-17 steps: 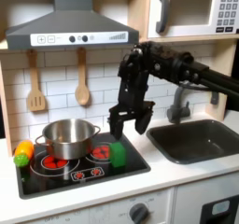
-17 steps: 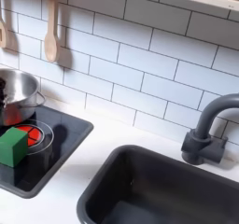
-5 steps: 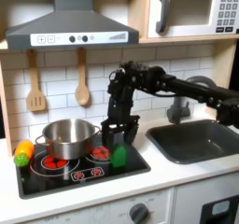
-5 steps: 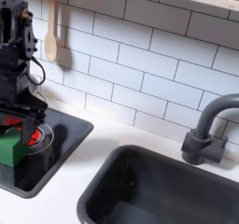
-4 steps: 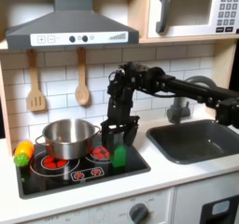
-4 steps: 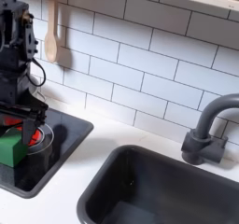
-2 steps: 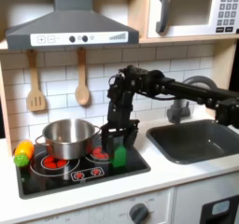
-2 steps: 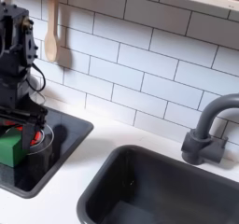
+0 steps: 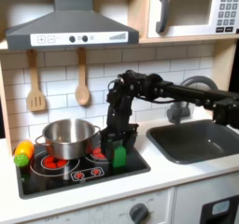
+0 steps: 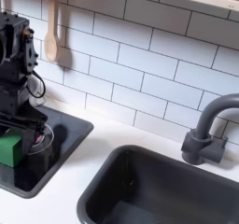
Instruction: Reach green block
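The green block (image 9: 119,157) sits on the black toy stove (image 9: 79,172), on the front right burner in the first exterior view. My gripper (image 9: 116,144) hangs straight down over it, fingers spread, their tips below the block's top on either side. Nothing is held. In the second exterior view the green block (image 10: 8,150) lies at the left edge, partly behind the black gripper (image 10: 21,132), whose tips stand just above the stove (image 10: 47,158).
A steel pot (image 9: 67,137) stands on the stove's back left burner, a yellow-orange toy vegetable (image 9: 22,153) beside it. Wooden utensils (image 9: 82,78) hang on the tiled wall. The dark sink (image 9: 201,139) and grey faucet (image 10: 207,130) lie to the right in both exterior views.
Over the last second the gripper has sunk lower onto the green block, fingers still spread. Before that the arm swung in from higher up. The block has not moved.
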Robot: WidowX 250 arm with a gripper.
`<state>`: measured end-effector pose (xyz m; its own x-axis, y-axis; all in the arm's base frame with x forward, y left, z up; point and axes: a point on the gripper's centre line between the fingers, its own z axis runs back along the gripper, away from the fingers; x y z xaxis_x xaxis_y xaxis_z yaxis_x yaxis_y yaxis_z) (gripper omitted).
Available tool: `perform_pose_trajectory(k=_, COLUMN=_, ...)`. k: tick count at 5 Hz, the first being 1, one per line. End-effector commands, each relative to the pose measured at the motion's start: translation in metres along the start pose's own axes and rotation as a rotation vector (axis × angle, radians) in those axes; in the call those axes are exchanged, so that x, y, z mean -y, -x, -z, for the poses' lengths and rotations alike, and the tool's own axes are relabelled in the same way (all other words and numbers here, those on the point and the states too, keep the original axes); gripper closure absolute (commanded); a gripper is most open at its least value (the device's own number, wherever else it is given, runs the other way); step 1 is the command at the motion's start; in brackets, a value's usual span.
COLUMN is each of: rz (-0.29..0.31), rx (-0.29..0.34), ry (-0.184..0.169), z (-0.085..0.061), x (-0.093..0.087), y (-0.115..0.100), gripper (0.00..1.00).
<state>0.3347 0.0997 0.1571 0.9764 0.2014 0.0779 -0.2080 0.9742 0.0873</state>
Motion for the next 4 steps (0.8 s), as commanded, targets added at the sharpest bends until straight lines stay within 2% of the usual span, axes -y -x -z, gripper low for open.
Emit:
perform_pose_trajectory(k=1, rz=0.005, rx=-0.03, ry=0.006, z=0.016, x=0.002, y=-0.004, gripper=0.0)
perform_pose_trajectory(k=3, rz=0.01, rx=-0.071, ry=-0.001, z=0.026, x=0.001, y=0.003, gripper=0.0)
perform_pose_trajectory(k=4, rz=0.001, rx=-0.03, ry=0.002, z=0.021, x=0.002, y=0.003, gripper=0.0)
